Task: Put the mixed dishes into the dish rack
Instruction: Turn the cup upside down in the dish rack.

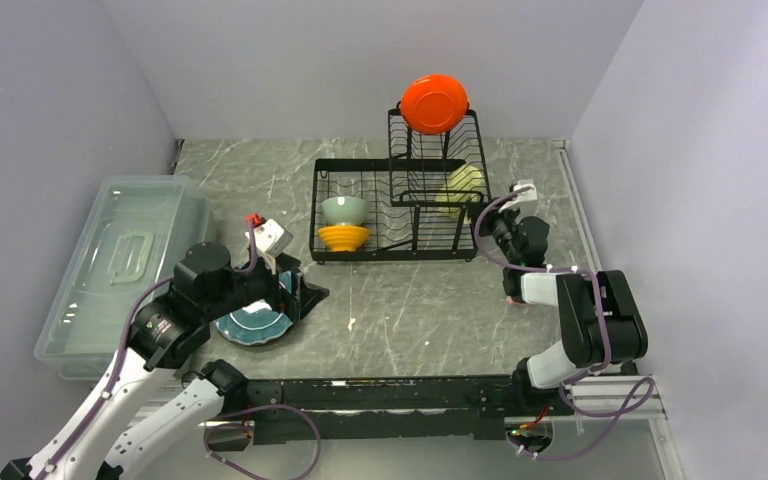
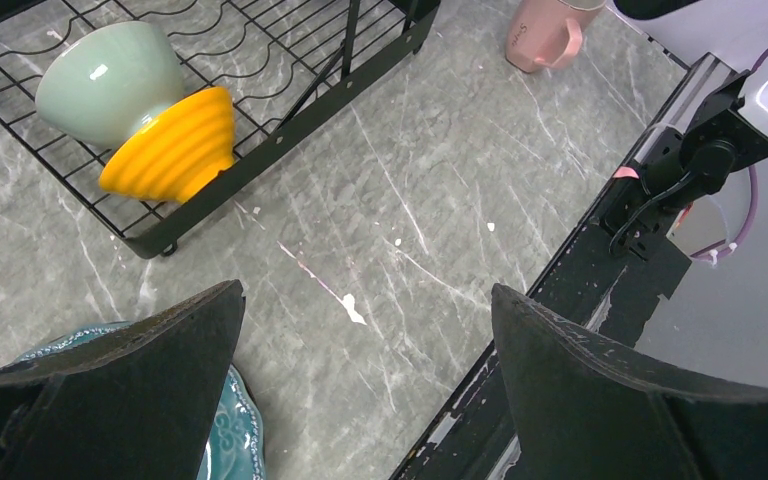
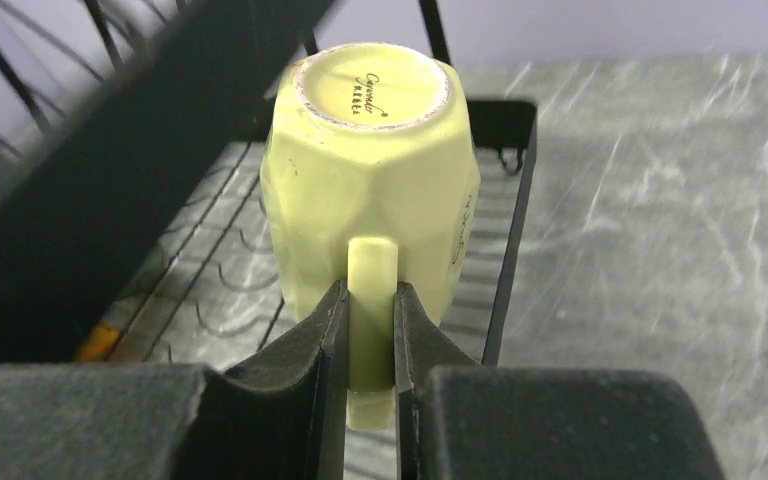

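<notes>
RIGHT: arm stretched forward, right gripper (image 3: 370, 300) clenched on handle of pale yellow ceramic mug (image 3: 370, 170) at black wire dish rack (image 3: 513, 230) | LEFT: left gripper (image 2: 365, 295) gaping above teal plate (image 2: 228, 430)

The pale yellow ceramic mug (image 3: 370, 190) has dark curly writing on its bottom, and the pink ceramic mug (image 2: 545, 35) tiny letters, none clear enough to read
</notes>
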Robot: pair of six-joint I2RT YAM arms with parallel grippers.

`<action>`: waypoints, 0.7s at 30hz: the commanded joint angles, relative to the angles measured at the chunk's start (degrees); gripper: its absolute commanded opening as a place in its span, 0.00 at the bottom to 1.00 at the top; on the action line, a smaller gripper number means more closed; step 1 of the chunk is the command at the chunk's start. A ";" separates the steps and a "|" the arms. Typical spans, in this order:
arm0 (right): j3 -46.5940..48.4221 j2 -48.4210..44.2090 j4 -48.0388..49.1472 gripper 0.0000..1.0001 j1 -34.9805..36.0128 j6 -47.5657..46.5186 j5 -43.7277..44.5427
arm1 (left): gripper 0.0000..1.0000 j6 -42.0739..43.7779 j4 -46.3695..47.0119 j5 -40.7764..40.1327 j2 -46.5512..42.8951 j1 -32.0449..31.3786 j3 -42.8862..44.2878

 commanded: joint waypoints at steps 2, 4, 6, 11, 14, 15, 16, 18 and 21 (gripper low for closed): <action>-3.00 -2.72 9.97 0.00 1.66 -0.19 -1.24 | 0.99 0.89 1.38 -0.54 -0.80 0.16 -0.14; -3.42 -2.83 11.19 0.00 1.66 0.20 -1.28 | 0.99 0.89 1.41 -0.57 -0.75 0.15 -0.18; -3.11 -2.80 11.03 0.00 1.74 0.06 -0.90 | 0.99 0.89 1.41 -0.50 -0.67 0.07 -0.19; -1.89 -1.72 11.77 0.00 2.22 -0.64 0.12 | 0.99 0.89 1.44 -0.58 -0.57 0.07 -0.25; -1.26 -0.63 11.68 0.00 2.77 -1.90 1.20 | 0.99 0.89 1.37 -0.75 -0.63 0.07 -0.28; -1.05 -0.31 11.87 0.00 2.92 -2.15 1.42 | 0.99 0.93 1.43 -0.76 -0.60 0.09 -0.27; -0.83 0.01 11.66 0.00 3.37 -2.64 1.79 | 0.99 0.97 1.44 -0.82 -0.62 0.13 -0.27; -0.35 0.43 10.94 0.00 4.49 -4.32 2.77 | 0.99 0.98 1.51 -0.86 -0.57 0.08 -0.27; -0.03 1.47 10.46 0.00 5.93 -6.01 4.47 | 0.99 1.02 1.52 -0.89 -0.47 0.09 -0.36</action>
